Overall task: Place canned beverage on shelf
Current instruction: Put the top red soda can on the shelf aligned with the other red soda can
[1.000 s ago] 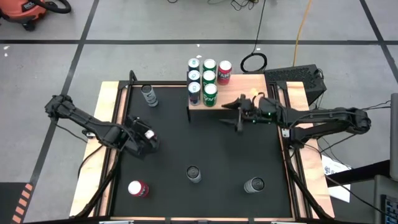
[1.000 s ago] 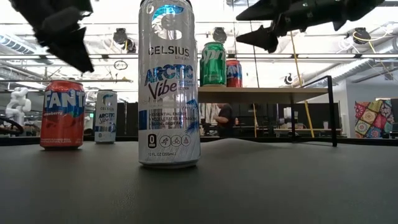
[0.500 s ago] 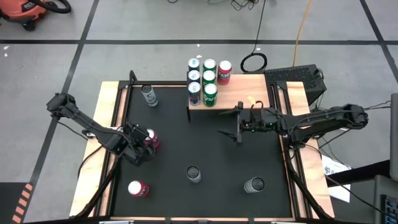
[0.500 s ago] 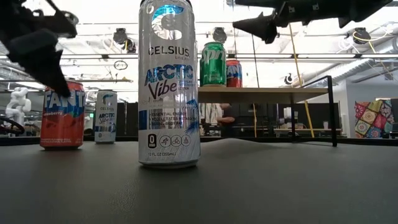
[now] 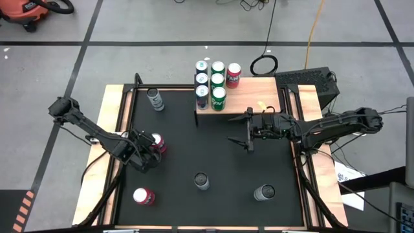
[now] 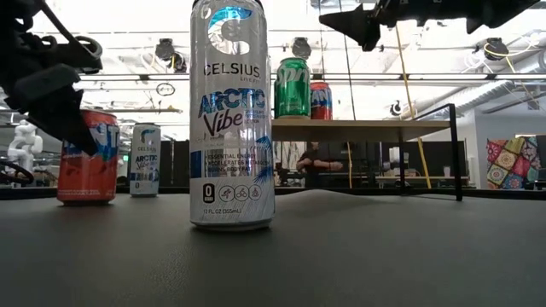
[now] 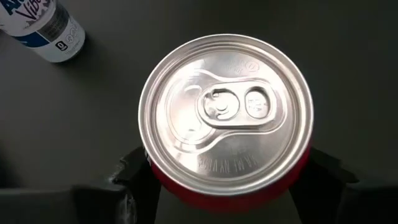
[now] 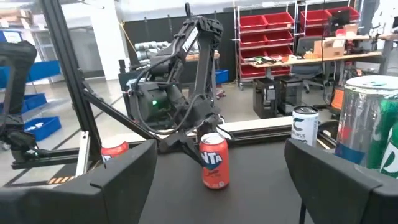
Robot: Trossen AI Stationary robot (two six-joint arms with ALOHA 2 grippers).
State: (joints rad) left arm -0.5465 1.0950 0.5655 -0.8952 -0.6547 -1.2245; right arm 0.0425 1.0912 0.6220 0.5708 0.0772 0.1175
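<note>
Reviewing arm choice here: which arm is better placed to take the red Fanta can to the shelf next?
Left. Its gripper already straddles the Fanta can, a finger at each side. The right gripper hangs open and empty by the shelf.

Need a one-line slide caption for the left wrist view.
Left gripper straddles an upright red Fanta can, seen from above on the black mat, fingers at either side.

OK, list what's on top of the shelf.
The shelf carries seven cans at its left end: three Celsius, three green and one red Fanta. Labels behind the front cans are hidden.
</note>
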